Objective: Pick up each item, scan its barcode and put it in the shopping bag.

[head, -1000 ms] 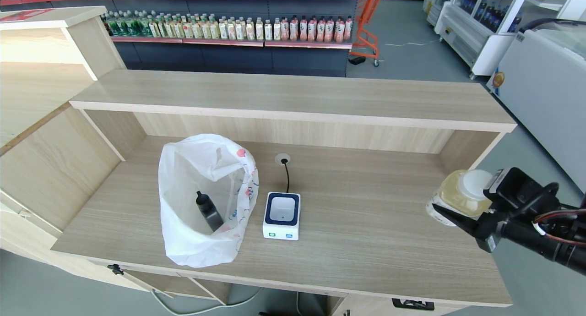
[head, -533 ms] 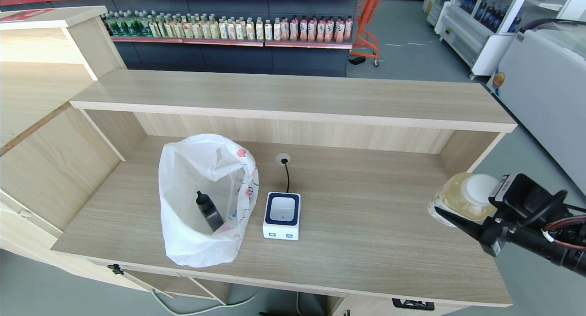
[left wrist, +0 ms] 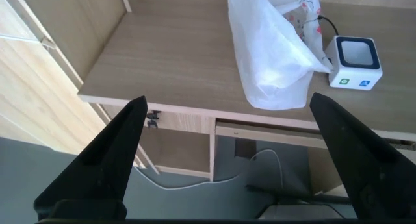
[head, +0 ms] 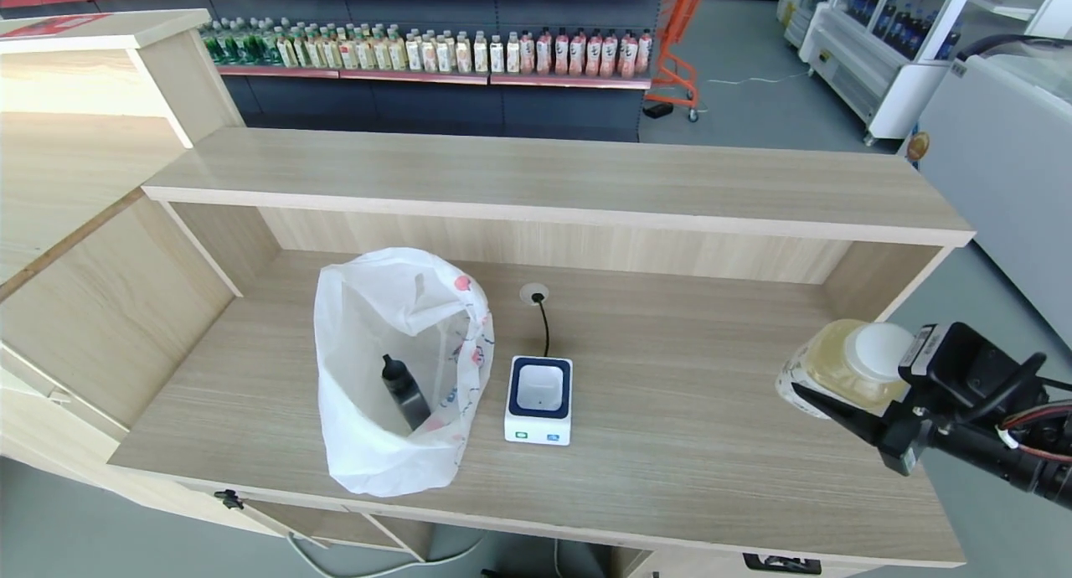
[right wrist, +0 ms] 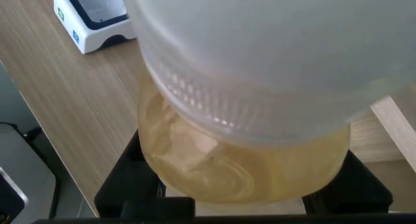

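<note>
The right gripper (head: 829, 398) was clenched on a rounded clear plastic bottle (head: 842, 364) of pale yellow liquid with a wide, ribbed white cap. It held the bottle tilted at the bench's right edge. One black tapered finger ran under the bottle; the other was hidden behind it. From the right wrist the cap was a blur and hid the bottle's upper half (right wrist: 247, 152), and no label could be made out.

The bench (head: 712, 444) was smooth pale wood-grain laminate. Toward its front left stood a thin, crinkled white plastic shopping bag (head: 402, 368), mouth open. A slim dark bottle (head: 406, 391) leaned inside, its base lost in the folds. Just beside the bag sat a boxy white scanner (head: 540, 399) with a dark-rimmed square window. The left gripper (left wrist: 227, 159) hung spread and released just off the bench's front left corner, its wedge-shaped fingers cut off by the frame.
</note>
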`<state>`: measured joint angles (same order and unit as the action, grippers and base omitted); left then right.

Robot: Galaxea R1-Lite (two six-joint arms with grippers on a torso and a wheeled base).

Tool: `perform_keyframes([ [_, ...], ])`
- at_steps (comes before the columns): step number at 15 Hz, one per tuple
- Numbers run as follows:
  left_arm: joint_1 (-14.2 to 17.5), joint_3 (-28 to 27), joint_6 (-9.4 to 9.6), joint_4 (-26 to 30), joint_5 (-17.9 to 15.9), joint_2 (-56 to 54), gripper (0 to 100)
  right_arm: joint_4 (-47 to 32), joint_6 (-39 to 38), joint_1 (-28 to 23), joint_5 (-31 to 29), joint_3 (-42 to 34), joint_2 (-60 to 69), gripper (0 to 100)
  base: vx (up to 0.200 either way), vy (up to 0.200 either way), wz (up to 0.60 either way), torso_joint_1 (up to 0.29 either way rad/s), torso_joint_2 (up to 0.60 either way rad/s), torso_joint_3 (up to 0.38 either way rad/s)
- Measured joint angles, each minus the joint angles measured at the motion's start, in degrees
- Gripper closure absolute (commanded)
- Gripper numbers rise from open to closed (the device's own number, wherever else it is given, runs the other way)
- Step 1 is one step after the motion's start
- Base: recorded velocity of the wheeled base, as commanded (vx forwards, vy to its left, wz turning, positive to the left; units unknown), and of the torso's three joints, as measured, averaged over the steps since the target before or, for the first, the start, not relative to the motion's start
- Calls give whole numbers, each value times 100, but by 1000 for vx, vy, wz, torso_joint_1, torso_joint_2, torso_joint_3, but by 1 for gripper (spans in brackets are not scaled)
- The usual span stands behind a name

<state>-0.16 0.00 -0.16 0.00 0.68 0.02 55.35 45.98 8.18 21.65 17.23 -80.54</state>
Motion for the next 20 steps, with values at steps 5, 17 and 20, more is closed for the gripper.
perform_keyframes([
  [5, 6, 0, 0, 0, 0, 0, 0, -2, -9, -11, 35, 9, -46, 100, 0, 160, 0, -2, 4, -2],
  [17, 5, 0, 0, 0, 0, 0, 0, -4, -162, 5, 503, 20, -167, 100, 133, 133, 0, 2, 2, 2],
  [20, 5, 0, 0, 0, 0, 0, 0, -2, -127, 24, 891, -11, -369, 100, 0, 0, 0, 0, 0, 0],
])
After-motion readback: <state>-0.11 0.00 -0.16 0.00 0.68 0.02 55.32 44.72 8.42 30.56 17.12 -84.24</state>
